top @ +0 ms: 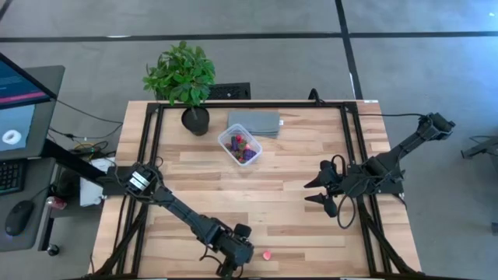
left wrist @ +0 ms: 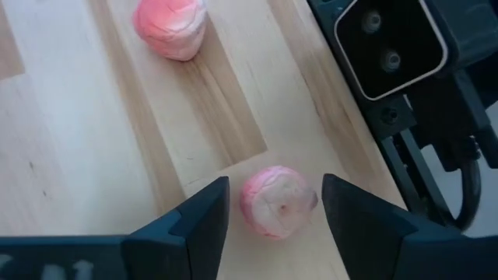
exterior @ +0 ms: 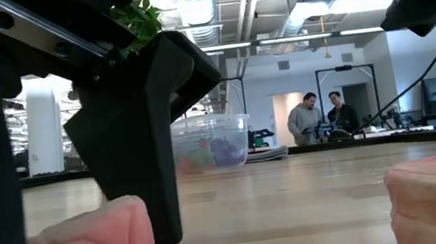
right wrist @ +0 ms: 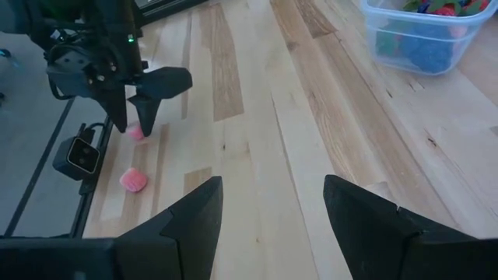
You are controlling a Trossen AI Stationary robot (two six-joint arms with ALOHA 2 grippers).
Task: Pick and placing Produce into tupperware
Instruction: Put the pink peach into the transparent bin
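Note:
My left gripper (left wrist: 274, 204) is low at the table's near edge (top: 233, 257), open, one finger on each side of a pale pink fruit piece (left wrist: 277, 201) that lies on the wood; a narrow gap shows on both sides. A second pink piece (left wrist: 170, 27) lies a little to the right (top: 267, 255). The clear tupperware (top: 240, 145) stands at the far middle with red and purple-blue pieces inside. My right gripper (top: 309, 191) hovers open over the right half of the table, above bare wood (right wrist: 272, 187).
A leafy potted plant (top: 183, 78) and a flat grey slab (top: 254, 123) stand beside the tupperware at the far edge. A small camera block (left wrist: 393, 43) sits at the near edge close to the left gripper. Bare wood lies between the arms. People stand far off in the room (exterior: 320, 116).

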